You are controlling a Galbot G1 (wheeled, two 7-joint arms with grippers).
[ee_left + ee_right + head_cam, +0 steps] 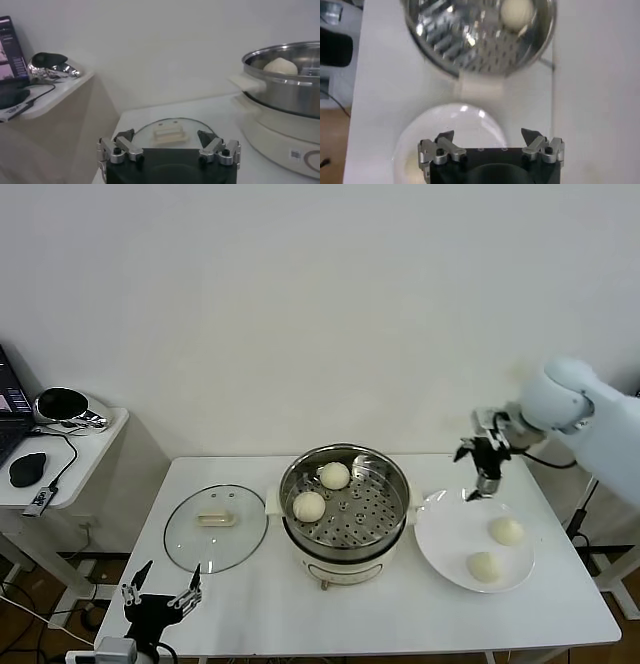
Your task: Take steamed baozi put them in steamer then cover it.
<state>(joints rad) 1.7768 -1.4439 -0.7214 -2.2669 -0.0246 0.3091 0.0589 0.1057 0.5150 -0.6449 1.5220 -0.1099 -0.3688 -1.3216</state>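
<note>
While left end effector (160,592) idle, right end effector (483,465) apparently wide open, empty, above plate (440,534).

Shiny perforated steel steamer (345,502), clear glass cover (215,527) with metal rim, smooth matt buns (309,506), glossy white plate (450,542), matt white surface (400,609).

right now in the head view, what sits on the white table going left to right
left gripper at the near left edge → glass lid → steamer holding two baozi → white plate with two more buns, the right gripper above its far edge
</note>
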